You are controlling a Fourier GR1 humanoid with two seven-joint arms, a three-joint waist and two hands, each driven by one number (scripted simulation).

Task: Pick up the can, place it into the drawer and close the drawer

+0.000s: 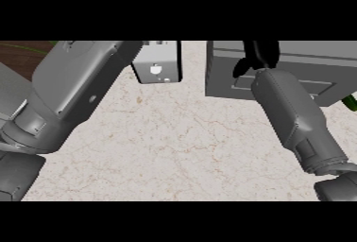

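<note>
Grey drawer unit at far right, black right hand over it; spread or pinching, impossible to tell. Left forearm stretched along left side.

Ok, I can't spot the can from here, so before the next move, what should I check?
1. Can in view: not ok; none shows on the counter.
2. Right hand at the drawer unit: ok; it shows over the unit.
3. Right hand holds the can: cannot tell.
4. Drawer open: cannot tell; no open cavity shows.
5. Left hand located: not ok; only the left forearm shows, running past a small grey box to the upper edge.
</note>
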